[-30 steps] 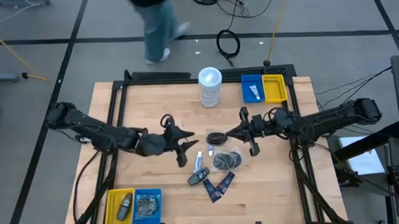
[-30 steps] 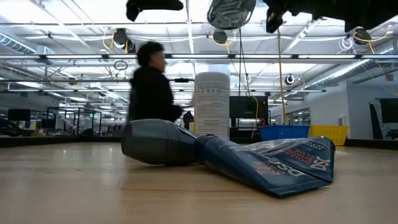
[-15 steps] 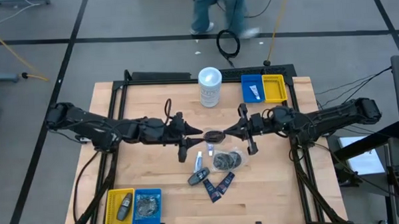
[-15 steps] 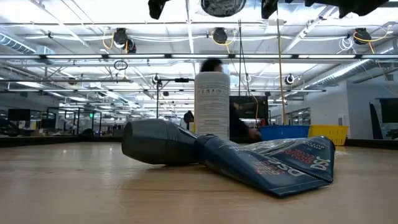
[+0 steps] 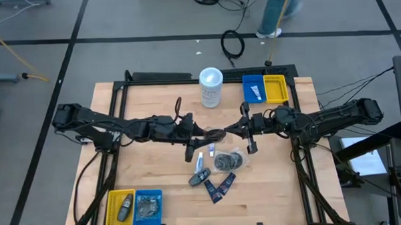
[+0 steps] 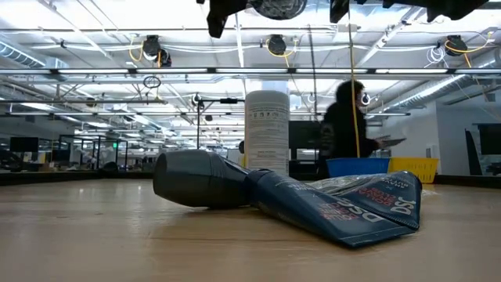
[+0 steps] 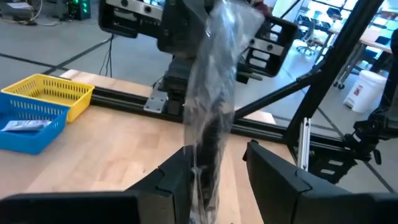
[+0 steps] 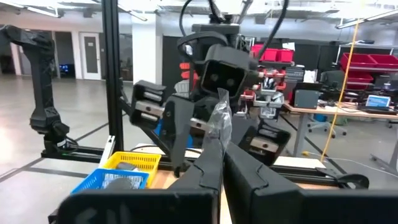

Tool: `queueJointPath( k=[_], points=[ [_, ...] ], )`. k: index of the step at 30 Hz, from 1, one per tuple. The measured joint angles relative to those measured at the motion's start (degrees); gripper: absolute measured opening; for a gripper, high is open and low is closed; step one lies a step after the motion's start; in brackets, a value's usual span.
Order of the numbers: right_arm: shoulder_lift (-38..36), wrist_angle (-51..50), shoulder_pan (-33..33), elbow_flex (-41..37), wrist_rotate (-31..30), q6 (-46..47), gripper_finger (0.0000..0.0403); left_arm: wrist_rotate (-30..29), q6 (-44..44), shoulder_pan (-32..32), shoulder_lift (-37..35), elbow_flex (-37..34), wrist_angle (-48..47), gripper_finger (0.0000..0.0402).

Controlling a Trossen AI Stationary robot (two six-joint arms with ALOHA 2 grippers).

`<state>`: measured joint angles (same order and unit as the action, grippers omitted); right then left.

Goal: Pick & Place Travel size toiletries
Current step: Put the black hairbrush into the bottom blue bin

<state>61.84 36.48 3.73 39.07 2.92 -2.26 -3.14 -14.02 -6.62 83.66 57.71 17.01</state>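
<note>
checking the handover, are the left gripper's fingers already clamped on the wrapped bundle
No: in the left wrist view the left gripper stands open around the clear-wrapped bundle, which the right gripper holds pinched.

A light wooden table (image 5: 155, 167) with a black frame fills the middle of the high view. A tall white canister (image 5: 211, 87) stands near its top edge, centre. To its right sit a blue bin (image 5: 254, 88) and a yellow bin (image 5: 276, 88), touching. At the lower left, a yellow basket (image 5: 121, 208) adjoins another blue basket (image 5: 148, 207). A person (image 6: 344, 129) stands beyond the table, right of centre in the low view.
</note>
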Motion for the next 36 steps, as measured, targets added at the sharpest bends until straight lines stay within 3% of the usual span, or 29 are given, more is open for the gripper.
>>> queueJointPath(
  k=[4,9,11,21,30,36],
  points=[
    [0.0,-0.3,0.0,0.0,-0.1,0.0,0.0000,0.1,0.0,0.3,0.0,0.0,0.3,0.0129],
    [0.0,-0.7,0.0,0.0,-0.1,0.0,0.0000,0.6,0.8,0.2,0.0,0.0,-0.5,0.0033],
    [0.0,-1.3,0.0,0.0,-0.1,0.0,0.0000,0.6,1.0,0.2,0.0,0.0,-1.0,0.0015],
    [0.0,-3.6,0.0,-0.1,0.1,-0.9,0.0004,0.5,-0.1,-0.8,-0.4,0.0,-5.5,0.0014],
    [0.0,-6.5,0.0,-0.1,0.0,-1.0,0.0032,1.4,-3.3,-6.3,-4.4,0.0,-24.6,0.0011],
    [0.0,-7.5,0.0,-0.1,-0.1,-1.0,0.0041,0.4,-10.9,-12.8,-6.3,0.0,-37.9,0.0009]
  ],
)
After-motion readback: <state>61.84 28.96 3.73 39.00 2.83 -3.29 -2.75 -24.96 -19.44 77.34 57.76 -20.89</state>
